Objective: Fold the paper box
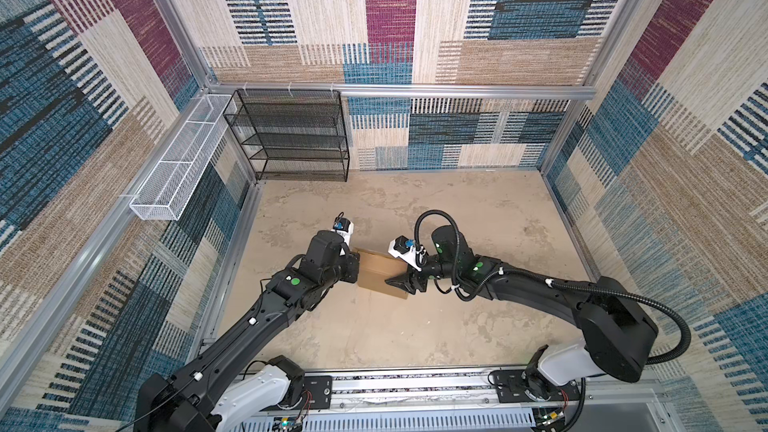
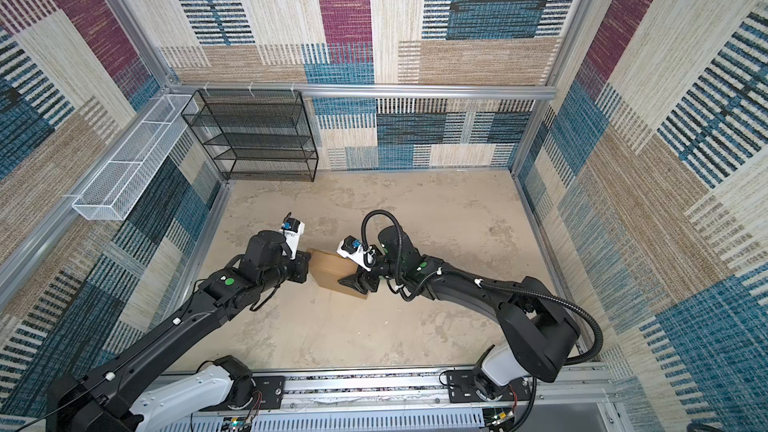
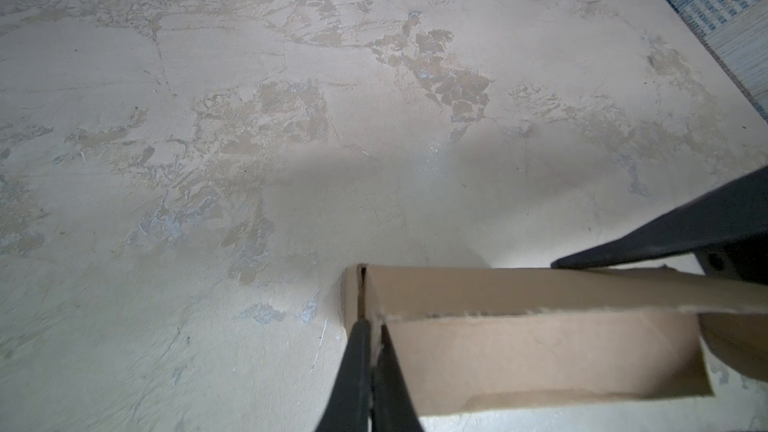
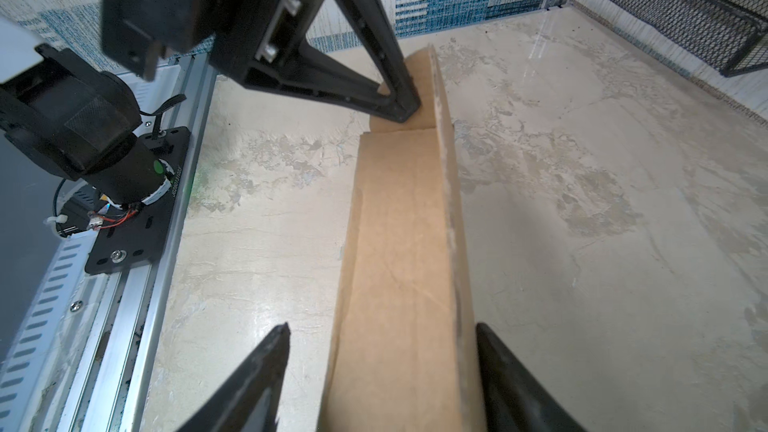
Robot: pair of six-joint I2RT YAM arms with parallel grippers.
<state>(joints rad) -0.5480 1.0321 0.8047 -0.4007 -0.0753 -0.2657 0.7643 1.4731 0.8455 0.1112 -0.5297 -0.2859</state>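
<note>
The paper box (image 1: 376, 272) (image 2: 330, 270) is brown cardboard, partly folded, held up above mid-table between both arms. My left gripper (image 3: 372, 326) is shut on the thin upright cardboard at one corner of the box (image 3: 540, 351); in both top views it (image 1: 353, 268) (image 2: 305, 270) meets the box's left end. From the right wrist view the left gripper (image 4: 399, 105) pinches the far end of the box (image 4: 399, 243). My right gripper (image 4: 382, 326) (image 1: 399, 282) (image 2: 351, 282) stands open astride the raised cardboard strip, with a gap on one side and the other finger close to the edge.
A black mesh rack (image 1: 291, 135) stands at the back left against the wall. A white wire basket (image 1: 178, 160) hangs on the left wall. An aluminium rail (image 1: 415, 384) carrying both arm bases runs along the front edge. Patterned walls enclose the table.
</note>
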